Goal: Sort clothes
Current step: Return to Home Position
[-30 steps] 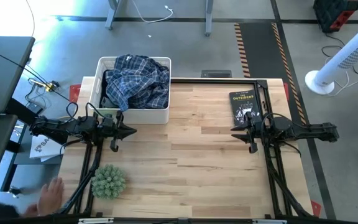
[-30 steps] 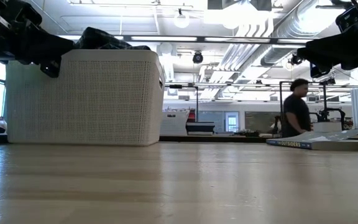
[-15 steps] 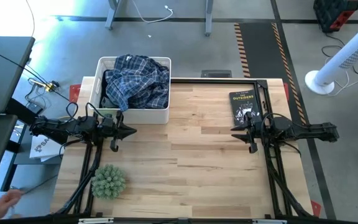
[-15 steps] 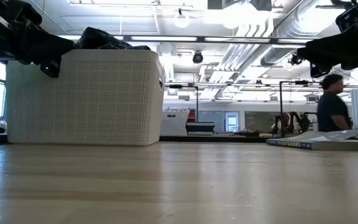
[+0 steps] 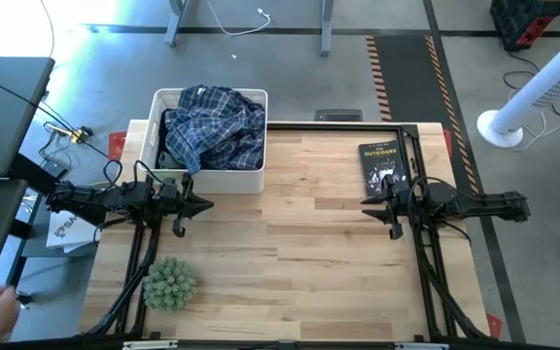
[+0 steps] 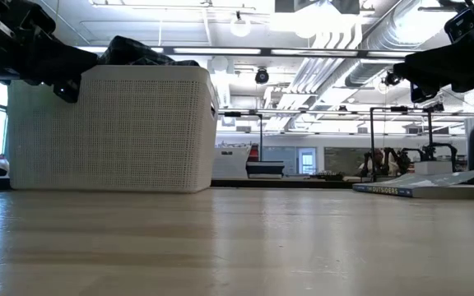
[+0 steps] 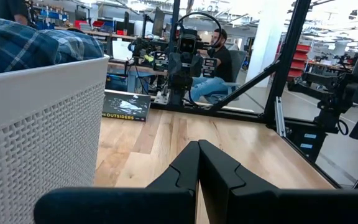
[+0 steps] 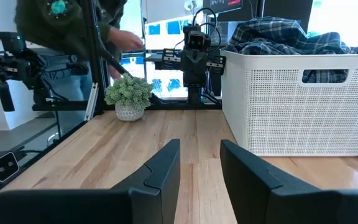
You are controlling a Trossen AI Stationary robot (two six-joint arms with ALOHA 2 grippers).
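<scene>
At the table's (image 5: pixel 299 253) far left corner: white basket (image 5: pixel 212 178), with a blue plaid shirt (image 5: pixel 217 126) heaped above its rim. By the far right edge: black book (image 5: pixel 382 165), lying flat. At the near left corner: potted plant (image 5: pixel 170 282). Just in front of the basket, by the left edge: left gripper (image 5: pixel 207 204), fingers pressed together, empty. At the book's near end: right gripper (image 5: pixel 366 201), fingers parted, empty. Bare wood lies between the two.

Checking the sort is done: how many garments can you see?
1: the plaid shirt, heaped in the basket at the table's far-left corner. Others may be hidden beneath. The left gripper and right gripper hover empty over the table.
</scene>
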